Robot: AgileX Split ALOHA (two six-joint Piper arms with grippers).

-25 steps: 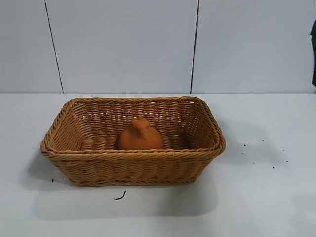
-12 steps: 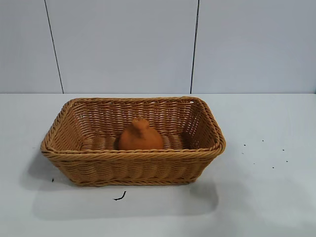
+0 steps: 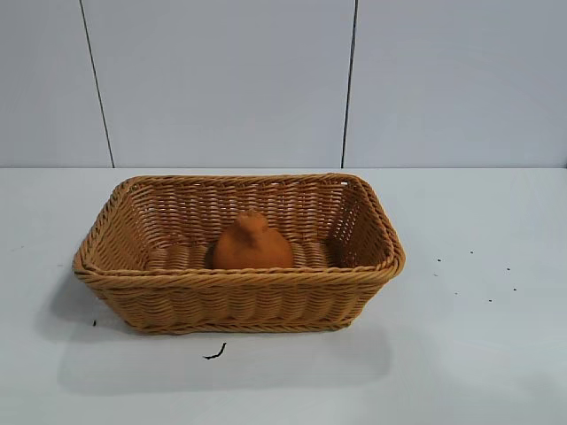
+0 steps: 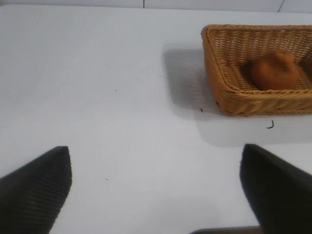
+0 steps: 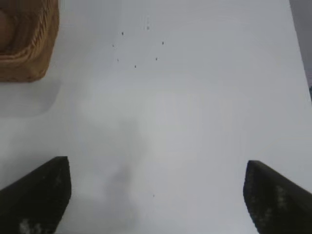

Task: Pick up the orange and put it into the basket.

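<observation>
The dull-orange, lumpy orange [image 3: 252, 243] lies inside the golden-brown wicker basket [image 3: 239, 299] at the table's middle, near its front wall. The left wrist view shows the same orange [image 4: 274, 71] in the basket [image 4: 229, 92] from well off to one side. My left gripper [image 4: 156, 190] is open over bare white table, nothing between its dark fingers [image 4: 36, 190]. My right gripper [image 5: 157, 192] is open too, above bare table, with only a corner of the basket [image 5: 29, 53] showing far from it. Neither arm appears in the exterior view.
A small dark curl of debris [image 3: 215, 352] lies just in front of the basket. Scattered dark specks [image 3: 474, 276] dot the white table to the basket's right. A grey panelled wall stands behind the table.
A dark piece of the right arm at the exterior view's right edge has left the picture, and its shadow on the table right of the basket has faded. Basket and orange have not moved.
</observation>
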